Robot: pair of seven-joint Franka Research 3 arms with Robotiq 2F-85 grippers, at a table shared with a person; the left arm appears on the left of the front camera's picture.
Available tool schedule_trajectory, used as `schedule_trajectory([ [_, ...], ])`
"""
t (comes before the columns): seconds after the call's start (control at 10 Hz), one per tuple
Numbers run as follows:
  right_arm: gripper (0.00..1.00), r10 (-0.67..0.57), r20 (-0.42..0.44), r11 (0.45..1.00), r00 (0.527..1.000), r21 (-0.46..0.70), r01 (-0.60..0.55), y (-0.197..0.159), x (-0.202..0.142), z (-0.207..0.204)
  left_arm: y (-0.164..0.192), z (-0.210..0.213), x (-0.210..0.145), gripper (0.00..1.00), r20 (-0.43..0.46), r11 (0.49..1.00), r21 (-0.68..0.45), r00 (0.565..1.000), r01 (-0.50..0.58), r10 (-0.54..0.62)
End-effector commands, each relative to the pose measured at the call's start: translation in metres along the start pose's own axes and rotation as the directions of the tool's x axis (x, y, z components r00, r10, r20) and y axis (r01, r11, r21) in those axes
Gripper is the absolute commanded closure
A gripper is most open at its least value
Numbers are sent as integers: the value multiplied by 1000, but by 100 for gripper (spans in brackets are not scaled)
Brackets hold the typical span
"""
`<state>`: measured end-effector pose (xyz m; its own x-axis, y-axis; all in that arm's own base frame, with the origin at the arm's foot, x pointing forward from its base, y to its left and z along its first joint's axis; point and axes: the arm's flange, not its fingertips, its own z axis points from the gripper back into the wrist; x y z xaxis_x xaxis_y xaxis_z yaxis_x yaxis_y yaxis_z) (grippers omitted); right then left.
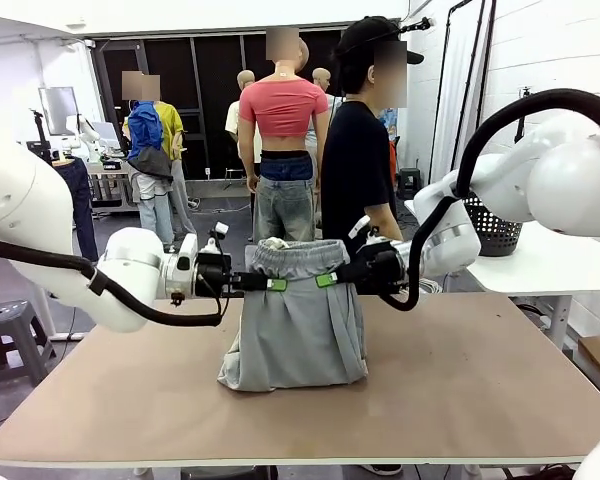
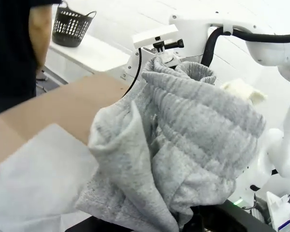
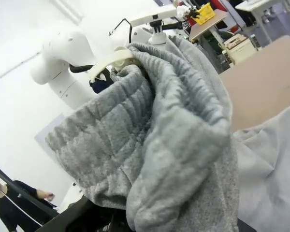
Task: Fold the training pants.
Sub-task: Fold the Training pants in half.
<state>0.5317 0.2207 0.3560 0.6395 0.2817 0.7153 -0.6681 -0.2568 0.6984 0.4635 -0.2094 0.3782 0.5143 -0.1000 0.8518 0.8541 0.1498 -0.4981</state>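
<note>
The light grey training pants (image 1: pixel 298 325) hang by their gathered waistband above the brown table (image 1: pixel 480 390), their lower part bunched on the tabletop. My left gripper (image 1: pixel 271 284) is shut on the waistband's left end and my right gripper (image 1: pixel 328 280) is shut on its right end, both at the same height. In the left wrist view the ribbed waistband (image 2: pixel 193 130) bulges up from between my own fingers, which it hides. The right wrist view has the same waistband (image 3: pixel 159 140) heaped over its fingers, with the left arm beyond.
A person in a black shirt (image 1: pixel 357 170) stands at the table's far side, just behind the pants. A black mesh basket (image 1: pixel 492 228) sits on a white side table (image 1: pixel 540 265) at the right. A grey stool (image 1: pixel 10 325) stands at the left.
</note>
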Motion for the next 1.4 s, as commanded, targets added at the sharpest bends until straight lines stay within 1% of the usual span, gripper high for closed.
schedule_trajectory([
  [0.0, 100, -72, 18, 997, 997, 25, 72, -16, 7, 9, 31, 14, -5, 100, 52, 993, 39, 993, -110, 108],
  [0.1, 100, -111, 26, 994, 993, 9, 111, -30, 7, 9, 50, 12, -9, 100, 42, 983, 58, 984, -177, 175],
  [0.4, 100, -186, 36, 982, 982, -9, 187, -67, 16, 13, 98, 20, -6, 100, 60, 959, 89, 963, -269, 264],
  [0.5, 100, -218, 43, 975, 975, -26, 220, -70, 13, 17, 102, 18, -9, 100, 62, 952, 87, 955, -293, 289],
  [0.6, 100, -224, 26, 973, 974, -55, 225, -76, 17, 18, 106, 21, -5, 100, 58, 953, 76, 956, -292, 288],
  [0.7, 100, -173, 43, 984, 984, -39, 175, -71, 8, 4, 94, 22, 0, 100, 55, 974, 37, 973, -225, 222],
  [0.8, 100, -173, 43, 984, 984, -39, 175, -71, 8, 4, 95, 2, -15, 100, 50, 961, 42, 961, -273, 271],
  [0.9, 100, -173, 43, 984, 984, -39, 175, -71, 8, 4, 95, 2, -15, 100, 50, 961, 42, 961, -273, 271],
  [1.0, 100, -187, 46, 981, 981, -51, 190, -79, 13, 4, 95, 2, -12, 100, 46, 964, 33, 964, -265, 264],
  [1.1, 100, -190, 50, 979, 981, -61, 192, -83, 22, 1, 100, 1, -4, 100, 17, 952, 72, 955, -296, 296],
  [1.2, 100, -237, 73, 969, 969, -59, 241, -95, 25, 4, 114, -1, -1, 100, 17, 931, 85, 934, -356, 356],
  [1.3, 100, -301, 94, 952, 949, -24, 305, -113, 27, 6, 129, -1, 1, 100, 5, 895, 93, 899, -437, 438],
])
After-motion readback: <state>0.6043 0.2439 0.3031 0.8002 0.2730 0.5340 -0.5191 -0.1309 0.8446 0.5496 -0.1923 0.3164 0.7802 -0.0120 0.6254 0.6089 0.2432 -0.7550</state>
